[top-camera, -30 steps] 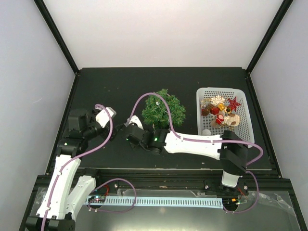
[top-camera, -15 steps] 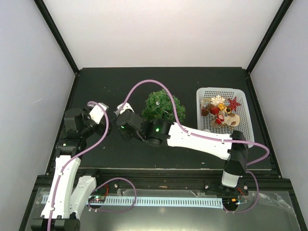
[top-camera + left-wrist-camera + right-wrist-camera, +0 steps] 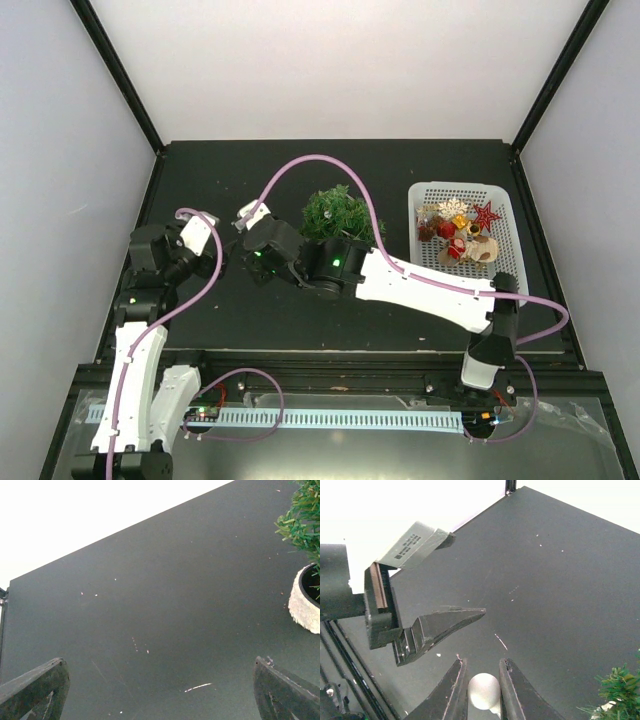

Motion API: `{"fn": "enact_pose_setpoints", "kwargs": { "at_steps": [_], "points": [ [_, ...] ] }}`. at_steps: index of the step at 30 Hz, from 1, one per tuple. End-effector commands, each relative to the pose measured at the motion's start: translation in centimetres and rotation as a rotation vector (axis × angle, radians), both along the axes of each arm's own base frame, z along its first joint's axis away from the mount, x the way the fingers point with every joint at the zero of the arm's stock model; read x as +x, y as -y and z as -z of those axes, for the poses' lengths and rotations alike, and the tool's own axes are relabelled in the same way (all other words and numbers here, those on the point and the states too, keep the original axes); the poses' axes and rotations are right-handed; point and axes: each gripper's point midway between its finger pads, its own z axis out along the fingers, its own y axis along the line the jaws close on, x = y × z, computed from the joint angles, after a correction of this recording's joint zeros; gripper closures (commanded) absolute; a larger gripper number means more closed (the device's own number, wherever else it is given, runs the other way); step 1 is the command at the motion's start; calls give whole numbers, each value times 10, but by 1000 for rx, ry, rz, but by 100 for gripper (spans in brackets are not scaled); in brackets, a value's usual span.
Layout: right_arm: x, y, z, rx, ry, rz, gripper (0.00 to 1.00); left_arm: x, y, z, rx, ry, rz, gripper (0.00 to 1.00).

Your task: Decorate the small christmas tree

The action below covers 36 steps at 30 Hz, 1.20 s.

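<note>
The small christmas tree (image 3: 340,214), bushy and dark green, stands mid-table; its white pot (image 3: 304,607) and some foliage show at the right of the left wrist view, and foliage (image 3: 620,690) shows at the bottom right of the right wrist view. My right gripper (image 3: 482,662) is shut on a white ball ornament (image 3: 484,691) and reaches left of the tree (image 3: 245,217). My left gripper (image 3: 159,662) is wide open and empty, just left of the right gripper (image 3: 205,243); one of its fingers (image 3: 445,622) shows close to the ball.
A white mesh basket (image 3: 505,250) at the right holds several ornaments, among them a red star (image 3: 486,215) and a gold snowflake (image 3: 452,208). The right arm's purple cable (image 3: 310,165) arcs over the tree. The black tabletop (image 3: 165,590) lies under both grippers.
My right arm has swung left and farther out past the tree with the white ball in it. My left gripper has drawn back to the left.
</note>
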Motion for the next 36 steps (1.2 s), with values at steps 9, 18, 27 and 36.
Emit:
{"fn": "enact_pose_setpoints", "kwargs": {
  "at_steps": [9, 18, 27, 36],
  "points": [
    [-38, 15, 0, 50, -52, -95, 81, 0, 3, 1, -30, -8, 19, 1],
    [-69, 40, 9, 84, -73, -107, 81, 0, 5, 3, -37, -12, 33, 1],
    [-69, 40, -44, 127, 28, -119, 80, 0, 5, 2, -38, -8, 34, 1],
    [-25, -5, -50, 56, 101, -82, 80, 5, -10, -2, -10, 10, -56, 1]
  ]
}}
